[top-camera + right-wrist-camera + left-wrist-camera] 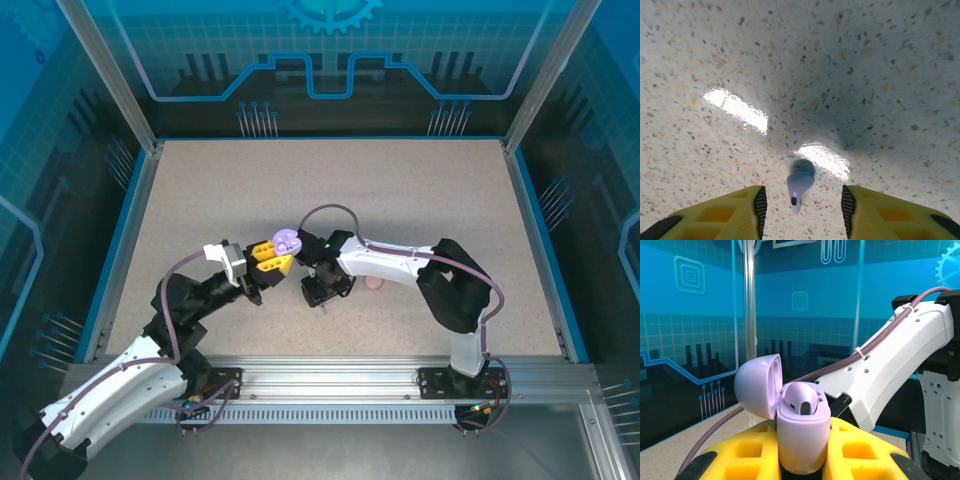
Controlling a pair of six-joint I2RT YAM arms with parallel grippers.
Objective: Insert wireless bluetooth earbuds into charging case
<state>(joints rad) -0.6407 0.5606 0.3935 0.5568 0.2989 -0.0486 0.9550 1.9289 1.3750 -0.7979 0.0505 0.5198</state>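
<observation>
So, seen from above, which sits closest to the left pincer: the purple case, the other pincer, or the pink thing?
1. Purple case, gripped in the left pincer itself.
2. Right pincer, just to its right.
3. Pink thing, farther right, beyond that pincer.

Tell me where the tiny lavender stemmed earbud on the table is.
Right wrist view: the tiny lavender stemmed earbud lies on the speckled table, between the right gripper's open yellow fingers, touching neither.
</observation>
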